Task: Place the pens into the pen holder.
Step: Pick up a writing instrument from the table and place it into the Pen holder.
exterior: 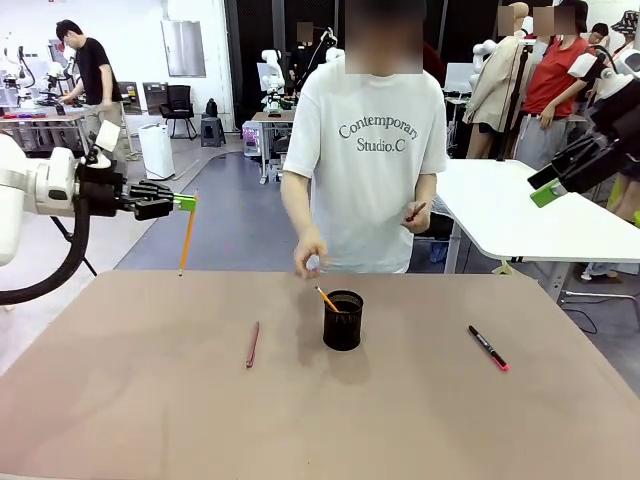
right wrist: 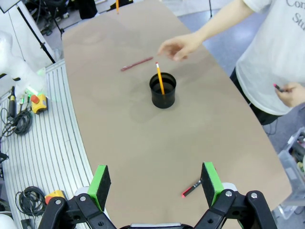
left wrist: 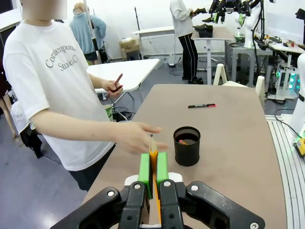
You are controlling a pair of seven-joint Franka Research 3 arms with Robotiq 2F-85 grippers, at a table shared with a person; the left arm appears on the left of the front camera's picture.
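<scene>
We see the black mesh pen holder (exterior: 343,322) standing upright near the middle of the table (exterior: 120,420), a little toward the far edge. One yellow-orange pencil, the leaning pencil (exterior: 327,298), is already in it, its top tilted toward the person's hand (exterior: 310,258), which hovers just above and behind the rim. The left gripper (exterior: 187,203) is clamped on a second one, the held pencil (exterior: 186,238), which hangs nearly upright with its tip near the table's far left edge, well apart from the holder. The right gripper (right wrist: 156,176) has its pads spread wide with nothing between them, up above the table's right side. The reddish-brown pen (exterior: 252,344) lies flat left of the holder, and the black marker (exterior: 488,347) lies flat to its right, toward the right edge. The near half of the table lies bare. The person's other hand (exterior: 418,218) holds a thin reddish stick.
</scene>
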